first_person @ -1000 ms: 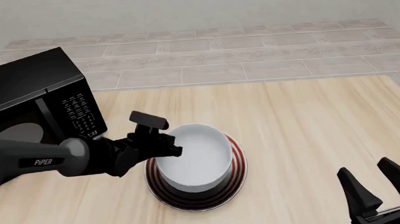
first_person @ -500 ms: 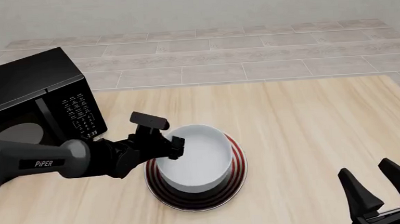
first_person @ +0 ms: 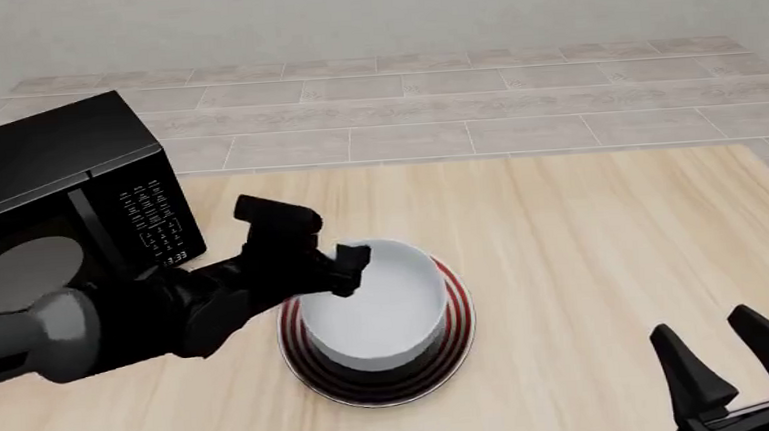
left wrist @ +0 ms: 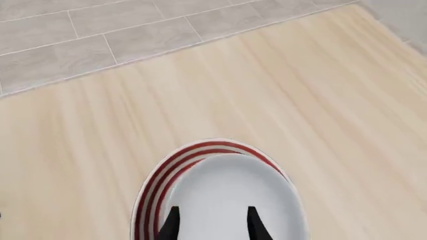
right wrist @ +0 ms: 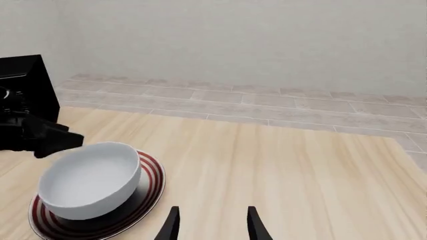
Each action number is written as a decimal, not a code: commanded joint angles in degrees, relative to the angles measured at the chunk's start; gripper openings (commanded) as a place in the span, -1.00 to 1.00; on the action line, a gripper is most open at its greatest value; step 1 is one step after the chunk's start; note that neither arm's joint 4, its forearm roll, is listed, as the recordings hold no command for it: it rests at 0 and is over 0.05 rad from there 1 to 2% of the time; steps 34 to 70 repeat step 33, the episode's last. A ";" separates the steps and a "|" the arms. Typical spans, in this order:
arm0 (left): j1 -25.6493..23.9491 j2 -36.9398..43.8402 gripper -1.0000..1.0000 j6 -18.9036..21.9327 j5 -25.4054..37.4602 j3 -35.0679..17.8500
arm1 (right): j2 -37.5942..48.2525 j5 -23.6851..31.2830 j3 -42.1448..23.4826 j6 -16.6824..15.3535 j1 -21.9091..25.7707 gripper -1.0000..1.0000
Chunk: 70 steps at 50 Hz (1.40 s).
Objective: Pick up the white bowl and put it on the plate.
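Hiding bowl's [first_person: 374, 311] upper-left rim: left jaws [first_person: 340, 268].

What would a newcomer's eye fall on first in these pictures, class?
First, the white bowl sitting on the red-ringed plate in the middle of the wooden table. Next, the left gripper at the bowl's left rim, fingers open. Then the black microwave at the far left.

A pale wooden surface [first_person: 600, 232] fills the lower frame, a black microwave [first_person: 56, 196] stands at the left edge, grey tiled floor [first_person: 458, 101] stretches behind, and a plain off-white wall [first_person: 372, 16] spans the top.
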 commanded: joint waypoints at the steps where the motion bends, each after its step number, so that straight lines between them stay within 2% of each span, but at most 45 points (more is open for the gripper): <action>1: -0.63 -16.11 1.00 -1.92 2.22 7.19 | -2.07 1.92 0.00 -0.09 -0.11 1.00; 14: -0.32 -30.27 1.00 -3.22 6.35 13.20 | 0.66 -0.65 0.00 -0.20 0.06 1.00; 25: 1.24 -42.15 1.00 -2.36 11.44 16.69 | 2.51 -2.28 0.00 0.08 -0.01 1.00; 32: 1.91 -55.72 1.00 -0.84 16.93 20.69 | 2.52 -2.48 0.00 0.18 0.35 1.00; 70: 1.91 -55.74 1.00 -0.84 16.95 20.70 | 2.52 -2.48 0.00 0.18 0.35 1.00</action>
